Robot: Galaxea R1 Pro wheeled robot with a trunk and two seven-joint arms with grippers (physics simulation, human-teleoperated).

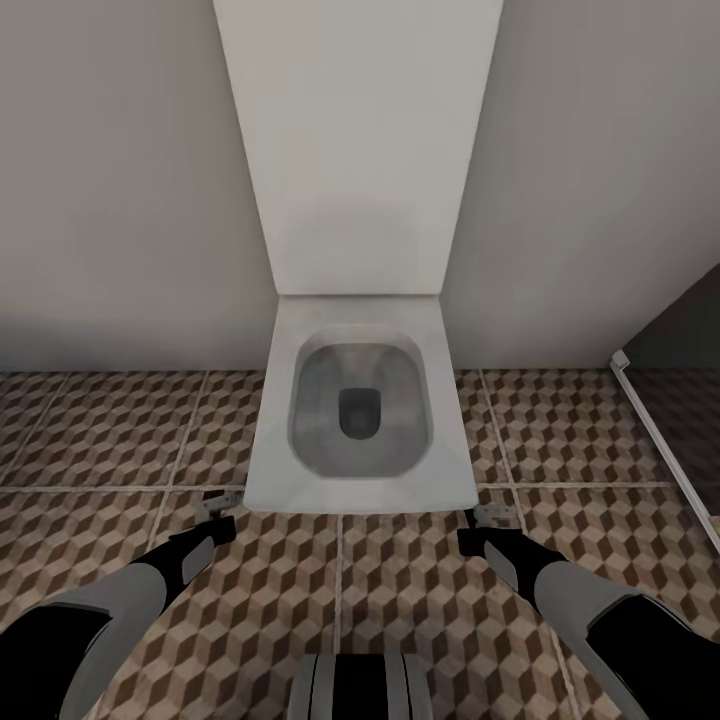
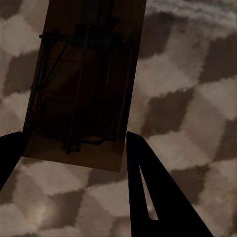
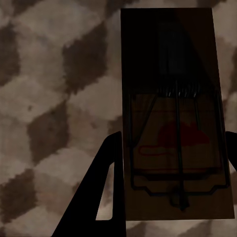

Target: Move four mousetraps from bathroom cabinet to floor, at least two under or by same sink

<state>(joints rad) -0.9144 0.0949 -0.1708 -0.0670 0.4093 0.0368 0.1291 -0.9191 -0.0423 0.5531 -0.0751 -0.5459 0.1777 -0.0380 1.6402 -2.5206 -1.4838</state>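
1 mousetrap (image 2: 81, 89) is clamped in the left tool (image 2: 74, 148) and 1 (image 3: 173, 133) in the right tool (image 3: 170, 148), above the bathroom floor (image 1: 600, 450) beside the toilet (image 1: 360, 400). Placement by the sink is judged outstanding.

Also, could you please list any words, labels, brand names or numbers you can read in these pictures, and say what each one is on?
None: no readable text anywhere.
Mousetrap in the right end effector: a red mouse-shaped mark with a red outline below it, no legible letters.
Mousetrap in the left end effector: too dark to tell any print.
Toilet, wall and tiled bathroom floor: no markings.
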